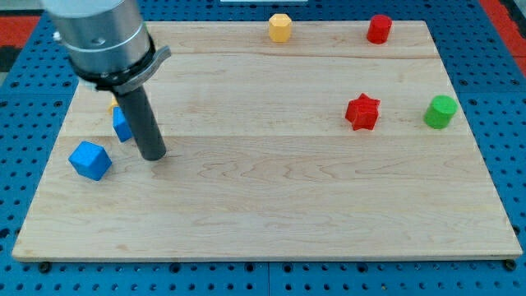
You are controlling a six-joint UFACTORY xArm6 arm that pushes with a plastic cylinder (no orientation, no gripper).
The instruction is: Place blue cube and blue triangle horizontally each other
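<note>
The blue cube (90, 159) lies near the view's left edge of the wooden board (271, 205). The blue triangle (122, 125) sits just up and right of it, partly hidden behind my rod. My tip (154, 155) rests on the board to the right of the cube and just below right of the triangle, close to the triangle; contact cannot be told.
A yellow block (115, 104) peeks out behind the rod above the blue triangle. A yellow hexagon (280, 27) and a red cylinder (379, 29) sit at the top edge. A red star (362, 113) and a green cylinder (440, 112) lie at the right.
</note>
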